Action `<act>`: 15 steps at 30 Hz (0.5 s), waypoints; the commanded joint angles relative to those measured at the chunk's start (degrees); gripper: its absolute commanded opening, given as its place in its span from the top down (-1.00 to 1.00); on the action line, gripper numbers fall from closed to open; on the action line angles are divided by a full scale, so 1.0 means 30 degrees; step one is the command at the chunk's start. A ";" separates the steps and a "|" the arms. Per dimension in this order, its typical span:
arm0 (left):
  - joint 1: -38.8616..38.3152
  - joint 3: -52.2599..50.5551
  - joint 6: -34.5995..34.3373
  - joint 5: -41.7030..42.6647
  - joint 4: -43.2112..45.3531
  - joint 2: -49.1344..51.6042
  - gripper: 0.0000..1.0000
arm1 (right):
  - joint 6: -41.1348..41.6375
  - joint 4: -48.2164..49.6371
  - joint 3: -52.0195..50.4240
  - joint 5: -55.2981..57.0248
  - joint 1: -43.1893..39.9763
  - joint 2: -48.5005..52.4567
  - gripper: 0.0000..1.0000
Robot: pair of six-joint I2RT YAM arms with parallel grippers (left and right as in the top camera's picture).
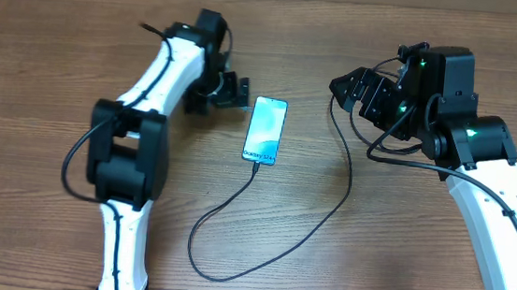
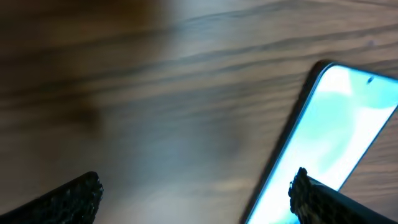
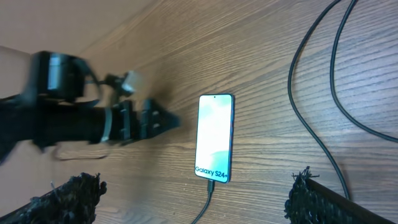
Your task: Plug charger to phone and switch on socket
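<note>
Tabletop [image 1: 40, 70]: phone [image 1: 265, 130] edge near spread left fingers [image 2: 324, 200].

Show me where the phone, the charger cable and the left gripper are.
phone [image 1: 265, 130]: overhead view, middle of its lit screen.
charger cable [image 1: 236, 187]: overhead view, the stretch leading away from the phone's bottom edge.
left gripper [image 2: 193, 186]: left wrist view, midway between its open fingertips.

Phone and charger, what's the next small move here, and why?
Probably draw the left gripper back from the phone: the charger already looks seated in its bottom edge, and the gripper stands open beside it holding nothing. The socket isn't visible, so the switch step can't be aimed yet.
</note>
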 commanded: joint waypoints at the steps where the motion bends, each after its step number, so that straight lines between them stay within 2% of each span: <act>1: -0.0233 0.0051 0.1486 -0.3818 -0.1005 -0.3687 -0.99 | -0.0095 0.0168 0.0066 0.0255 -0.0087 -0.0291 -0.97; 4: -0.0372 0.0051 0.1574 -0.4860 -0.2135 -0.6069 -1.00 | -0.0102 0.0219 0.0066 0.0262 -0.0087 -0.0291 -0.99; 10: -0.0437 0.0051 0.1494 -0.4284 -0.3271 -1.1074 -0.99 | -0.0102 0.0211 0.0066 0.0255 -0.0087 -0.0291 -1.00; 15: -0.0437 0.0051 0.1501 -0.4182 -0.3279 -1.3886 -0.99 | -0.0102 0.0204 0.0066 0.0255 -0.0087 -0.0291 -1.00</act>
